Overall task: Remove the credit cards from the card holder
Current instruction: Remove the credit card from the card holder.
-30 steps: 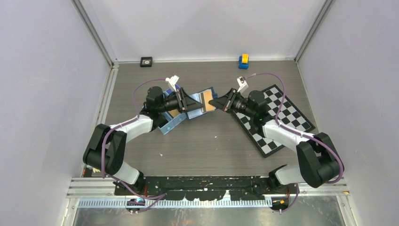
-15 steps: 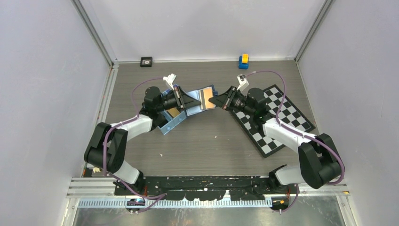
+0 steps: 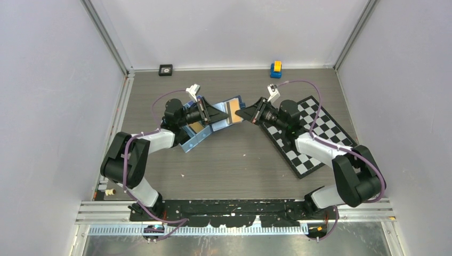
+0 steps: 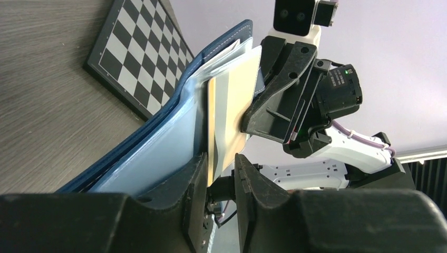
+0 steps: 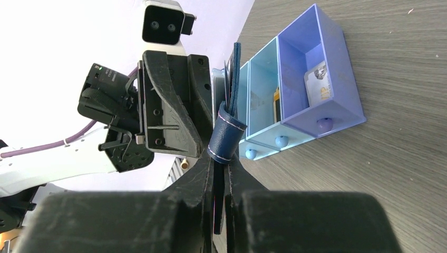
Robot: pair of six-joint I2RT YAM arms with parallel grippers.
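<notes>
The navy card holder (image 3: 233, 109) hangs open in the air between my two grippers, with its light blue inside (image 4: 158, 153) showing. My right gripper (image 5: 220, 176) is shut on its navy edge (image 5: 226, 138). An orange-gold credit card (image 4: 232, 110) sticks out of its pocket and also shows in the top view (image 3: 232, 110). My left gripper (image 4: 220, 171) stands with a narrow gap between its jaws. The card's lower edge lies in that gap, against one finger (image 4: 196, 179). From above, the left gripper (image 3: 217, 114) is at the holder's left and the right gripper (image 3: 245, 114) at its right.
A light-blue three-compartment tray (image 3: 193, 140) lies under the left arm. It also shows in the right wrist view (image 5: 337, 113), with a card (image 5: 318, 87) in one compartment. A checkerboard mat (image 3: 314, 133) lies to the right. A yellow-blue toy (image 3: 275, 69) and a black square (image 3: 166, 69) sit at the far edge.
Both grippers and the card holder between them have stayed about where they were. The card still sticks out of the holder as before.
</notes>
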